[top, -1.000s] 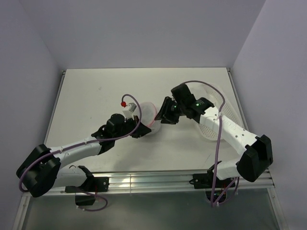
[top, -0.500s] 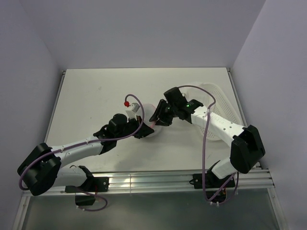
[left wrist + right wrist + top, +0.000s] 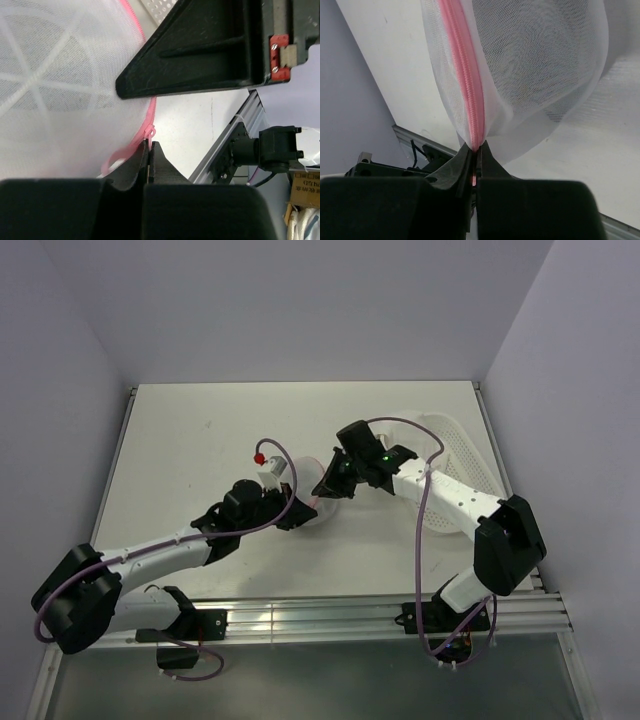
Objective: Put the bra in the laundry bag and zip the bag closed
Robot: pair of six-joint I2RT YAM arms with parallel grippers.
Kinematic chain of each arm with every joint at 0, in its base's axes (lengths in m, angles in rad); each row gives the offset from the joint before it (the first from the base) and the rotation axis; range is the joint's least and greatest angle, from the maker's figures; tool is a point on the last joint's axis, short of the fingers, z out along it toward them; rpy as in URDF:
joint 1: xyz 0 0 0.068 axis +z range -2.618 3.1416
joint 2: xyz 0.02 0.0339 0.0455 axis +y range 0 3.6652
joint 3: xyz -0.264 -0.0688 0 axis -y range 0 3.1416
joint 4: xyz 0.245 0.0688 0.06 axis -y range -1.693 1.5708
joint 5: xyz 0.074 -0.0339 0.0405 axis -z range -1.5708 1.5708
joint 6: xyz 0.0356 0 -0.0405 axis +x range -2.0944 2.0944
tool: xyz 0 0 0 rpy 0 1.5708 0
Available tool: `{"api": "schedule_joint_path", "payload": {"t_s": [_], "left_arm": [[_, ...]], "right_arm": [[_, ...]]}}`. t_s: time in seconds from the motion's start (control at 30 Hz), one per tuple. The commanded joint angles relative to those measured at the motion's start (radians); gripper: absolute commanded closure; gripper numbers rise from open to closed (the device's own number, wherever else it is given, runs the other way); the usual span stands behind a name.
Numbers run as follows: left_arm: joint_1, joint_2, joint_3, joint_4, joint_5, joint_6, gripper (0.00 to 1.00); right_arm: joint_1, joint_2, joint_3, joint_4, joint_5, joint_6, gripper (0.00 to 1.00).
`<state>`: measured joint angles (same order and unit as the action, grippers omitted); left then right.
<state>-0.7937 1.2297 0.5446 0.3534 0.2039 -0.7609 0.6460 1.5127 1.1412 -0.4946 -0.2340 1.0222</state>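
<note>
The left gripper (image 3: pixel 150 152) was clamped on the pink zipper pull (image 3: pixel 149 134) of the laundry bag (image 3: pixel 55 95). The right gripper (image 3: pixel 476 159) was pinched tight on the zipper trim (image 3: pixel 470 85).

No legible text, brand, number or sign in any view. Only candidate is a brown cardboard box at the right edge of the left wrist view, off past the worktop's edge: some print on it, too small to read.
</note>
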Motion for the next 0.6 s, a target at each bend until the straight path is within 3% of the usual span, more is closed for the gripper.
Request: {"api": "schedule_joint_path", "payload": {"t_s": [0.0,0.57], "left_arm": [[0.004,-0.053,-0.041,-0.005,-0.035,0.003,1.0],[0.065,-0.095,-0.133,-0.008,-0.024,-0.011,1.0]], "right_arm": [[-0.02,0.007,0.054,0.008,0.016,-0.025,1.0],[-0.089,0.003,0.086,-0.025,0.004,-0.08,1.0]]}}
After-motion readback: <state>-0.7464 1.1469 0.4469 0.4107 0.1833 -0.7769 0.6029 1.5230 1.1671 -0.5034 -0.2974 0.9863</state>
